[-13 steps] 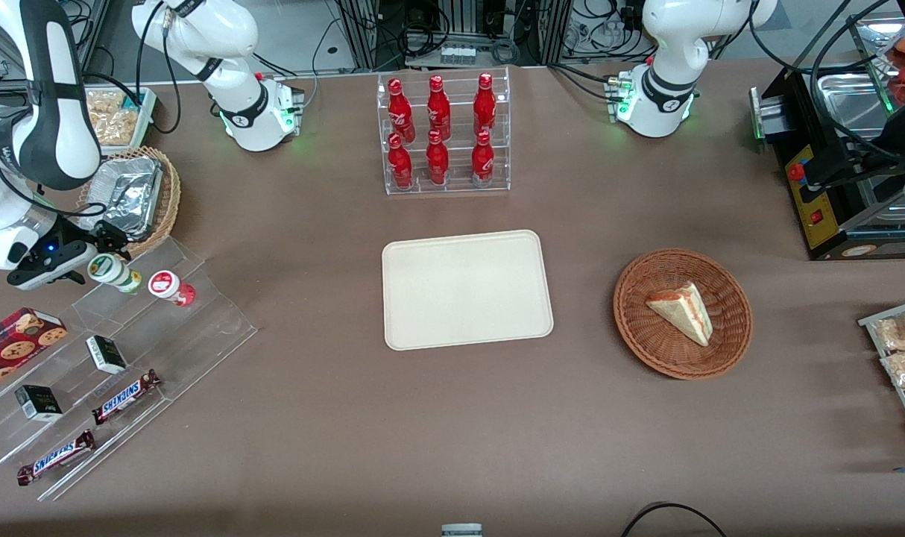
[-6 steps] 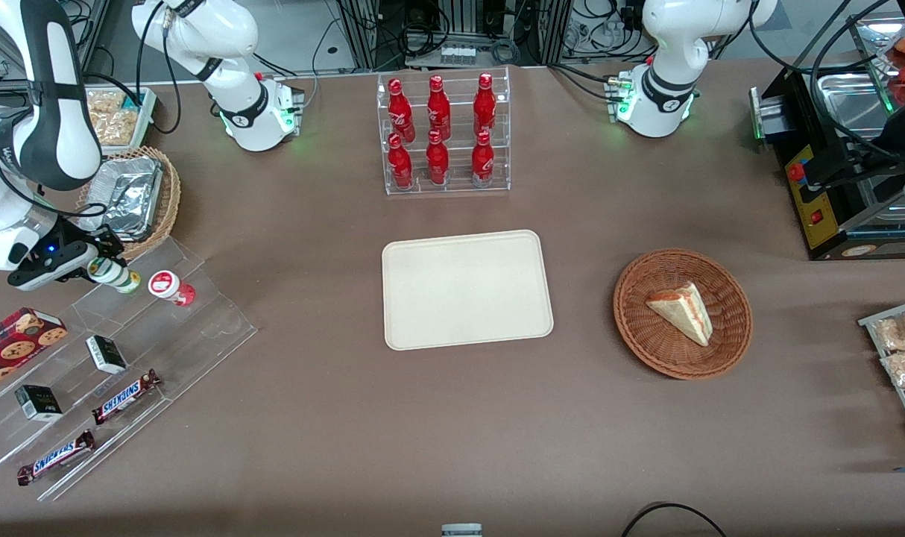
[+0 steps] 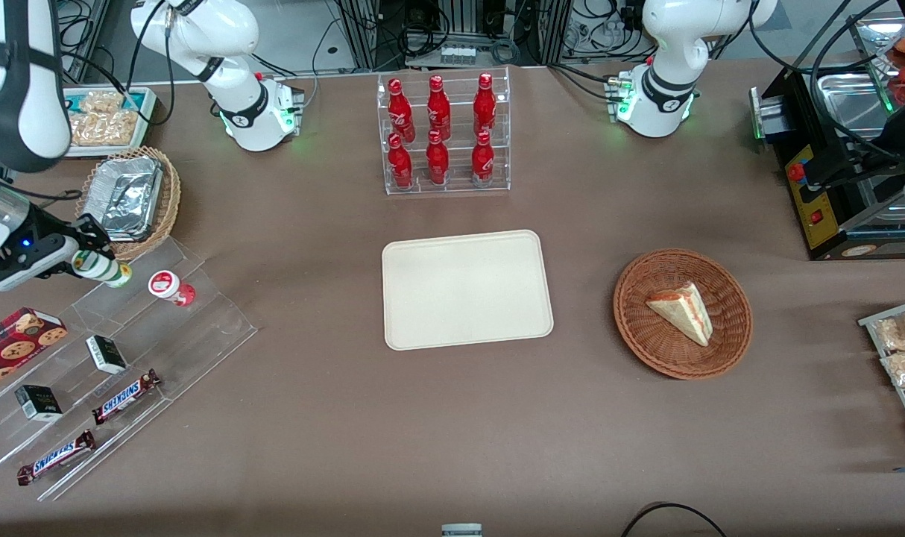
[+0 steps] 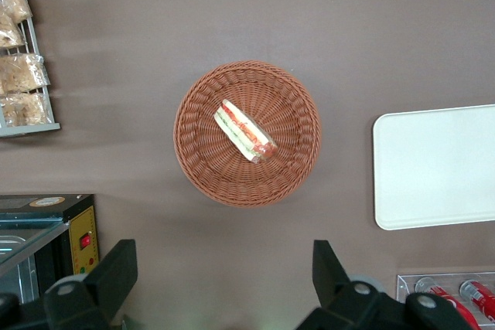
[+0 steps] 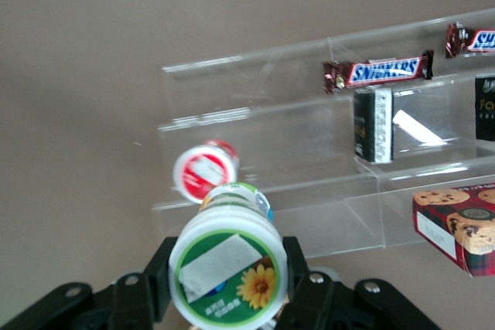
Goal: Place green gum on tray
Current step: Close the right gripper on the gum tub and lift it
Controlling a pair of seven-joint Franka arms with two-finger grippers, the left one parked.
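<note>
Gum, the green gum (image 5: 227, 276), is clamped in the gripper (image 3: 87, 261) above the acrylic rack (image 3: 136, 328) and should be carried level to the tray (image 3: 467, 289), clear of the red-lidded canister (image 3: 171, 287).

The right arm reaches down at the working arm's end of the tabletop; its hand (image 3: 87, 257) is clamped on the green gum (image 3: 103, 269), fingers (image 5: 298, 272) pressing both sides.
</note>
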